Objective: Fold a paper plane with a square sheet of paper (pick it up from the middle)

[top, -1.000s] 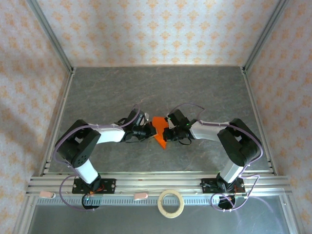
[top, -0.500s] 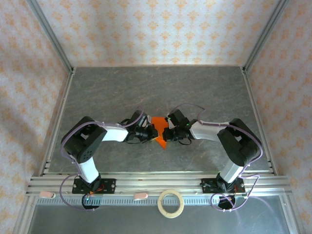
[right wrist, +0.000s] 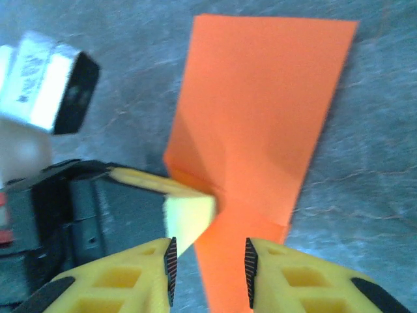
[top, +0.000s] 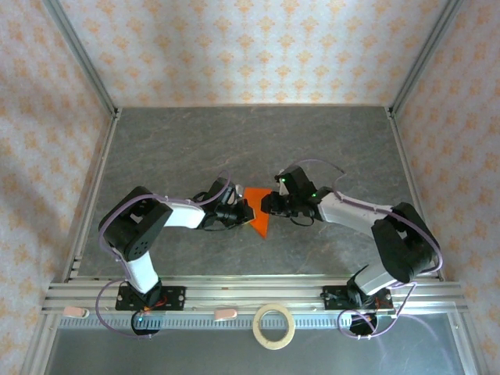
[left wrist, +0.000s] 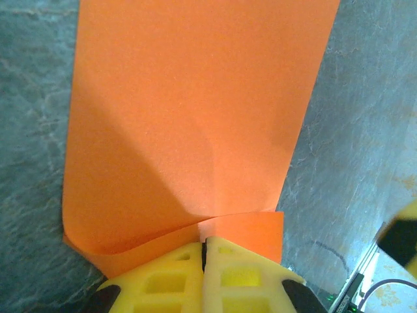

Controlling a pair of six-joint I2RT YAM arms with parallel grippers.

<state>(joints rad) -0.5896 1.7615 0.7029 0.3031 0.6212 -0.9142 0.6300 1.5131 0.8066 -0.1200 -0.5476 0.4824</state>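
The paper plane (top: pixel 257 211) is a bright orange folded sheet, pointed towards the near edge, lying mid-table between both arms. My left gripper (top: pixel 243 212) reaches it from the left. In the left wrist view its yellow fingers (left wrist: pixel 176 274) are pressed together on the paper plane's (left wrist: pixel 195 117) near folded edge. My right gripper (top: pixel 269 205) comes from the right. In the right wrist view it (right wrist: pixel 208 264) stands open, jaws apart over the paper plane's (right wrist: pixel 260 111) narrow part without clamping it. The left gripper's fingertip (right wrist: pixel 187 212) touches the crease there.
The grey table (top: pixel 234 141) is boxed in by aluminium posts and patterned walls. A pale tape ring (top: pixel 274 326) lies on the front rail (top: pixel 234 295) behind the arm bases.
My right gripper has opened and let go of the paper, and its arm has shifted slightly right and back. The left gripper stays shut on the paper.
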